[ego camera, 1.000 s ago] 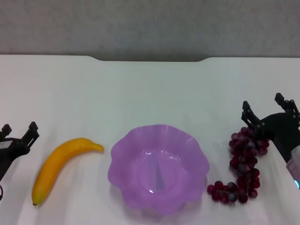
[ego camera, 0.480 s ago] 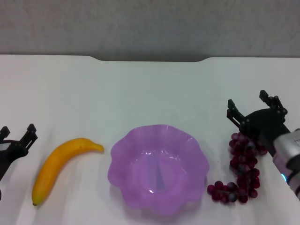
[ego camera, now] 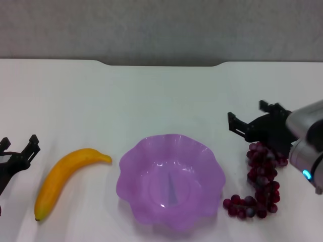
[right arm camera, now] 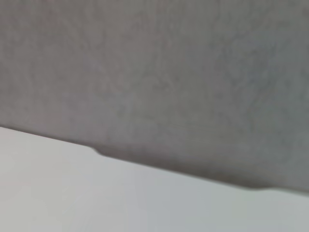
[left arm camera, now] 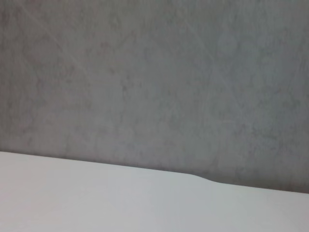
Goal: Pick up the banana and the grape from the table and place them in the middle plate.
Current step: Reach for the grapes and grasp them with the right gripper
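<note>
In the head view, the yellow-orange banana [ego camera: 65, 177] lies on the white table [ego camera: 161, 96] left of the purple scalloped middle plate [ego camera: 170, 179]. The dark red grape bunch [ego camera: 260, 182] lies right of the plate. My right gripper [ego camera: 251, 120] is open, above the table just beyond the bunch's far end, its fingers pointing left. Low at the left edge, my left gripper [ego camera: 19, 143] stands open, apart from the banana. Both wrist views show only the tabletop [left arm camera: 120, 198] and the grey wall [right arm camera: 154, 72].
The table's far edge has a notch [ego camera: 161, 64] in front of a grey wall [ego camera: 161, 27]. Bare tabletop stretches behind the plate and fruit.
My right gripper has moved left and slightly farther from me, from beside the top of the grape bunch to beyond it, turning leftward. The left gripper has barely moved.
</note>
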`<control>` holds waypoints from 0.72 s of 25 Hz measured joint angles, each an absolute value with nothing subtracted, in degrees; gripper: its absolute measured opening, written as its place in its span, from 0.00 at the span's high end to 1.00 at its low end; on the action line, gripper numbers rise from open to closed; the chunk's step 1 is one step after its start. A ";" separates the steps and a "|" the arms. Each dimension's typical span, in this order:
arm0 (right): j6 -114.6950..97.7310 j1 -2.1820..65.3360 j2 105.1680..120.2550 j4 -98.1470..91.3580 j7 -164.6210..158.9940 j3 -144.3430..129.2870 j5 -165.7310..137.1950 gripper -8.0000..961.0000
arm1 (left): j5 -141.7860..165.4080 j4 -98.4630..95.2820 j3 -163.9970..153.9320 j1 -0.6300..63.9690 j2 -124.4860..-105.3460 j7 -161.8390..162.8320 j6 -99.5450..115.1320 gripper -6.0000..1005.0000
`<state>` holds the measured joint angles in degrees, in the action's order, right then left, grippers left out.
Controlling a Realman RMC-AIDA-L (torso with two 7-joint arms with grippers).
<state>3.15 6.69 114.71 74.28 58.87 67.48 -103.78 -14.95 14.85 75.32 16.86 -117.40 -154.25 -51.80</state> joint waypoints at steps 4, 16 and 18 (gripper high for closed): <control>20.56 8.37 114.60 74.64 52.51 77.75 -104.17 0.08 | -14.87 14.87 75.32 17.14 -117.36 -154.27 -51.47 0.20; 46.07 11.82 114.61 78.10 38.24 94.28 -110.64 0.23 | -15.03 14.94 75.32 17.25 -117.42 -154.26 -51.24 0.20; 46.73 11.98 114.61 78.51 35.56 94.78 -112.95 0.22 | -15.03 14.94 75.32 17.25 -117.42 -154.26 -51.23 0.20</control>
